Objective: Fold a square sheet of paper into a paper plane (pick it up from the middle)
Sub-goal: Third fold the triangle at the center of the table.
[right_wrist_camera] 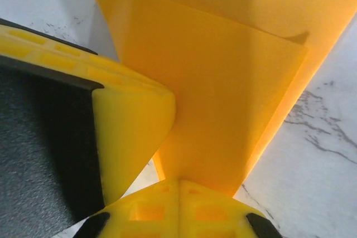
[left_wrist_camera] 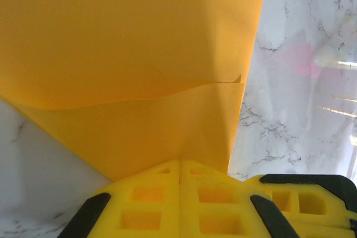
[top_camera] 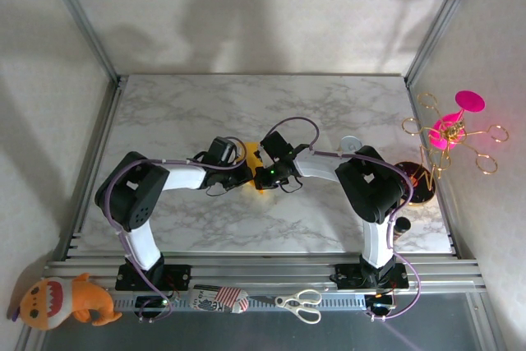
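The square sheet of paper [top_camera: 249,154] is orange-yellow and folded into overlapping layers; the arms hide most of its outline, so I cannot tell whether it has the paper plane's dart shape. In the top view both grippers meet over it at the middle of the marble table [top_camera: 189,104]. My left gripper [left_wrist_camera: 179,163] is shut on the near edge of the paper [left_wrist_camera: 128,54], and my left gripper [top_camera: 245,172] lies just left of the right gripper [top_camera: 268,177]. My right gripper [right_wrist_camera: 179,181] is shut on a narrower end of the paper [right_wrist_camera: 223,82], with a left fingertip [right_wrist_camera: 131,132] close beside it.
At the table's right edge stand a dark round base [top_camera: 415,182] and a pink and gold wire ornament [top_camera: 450,131]. A small white round thing [top_camera: 352,144] lies behind the right arm. Scissors [top_camera: 300,302], a striped item [top_camera: 220,298] and a plush toy [top_camera: 62,300] lie along the front rail.
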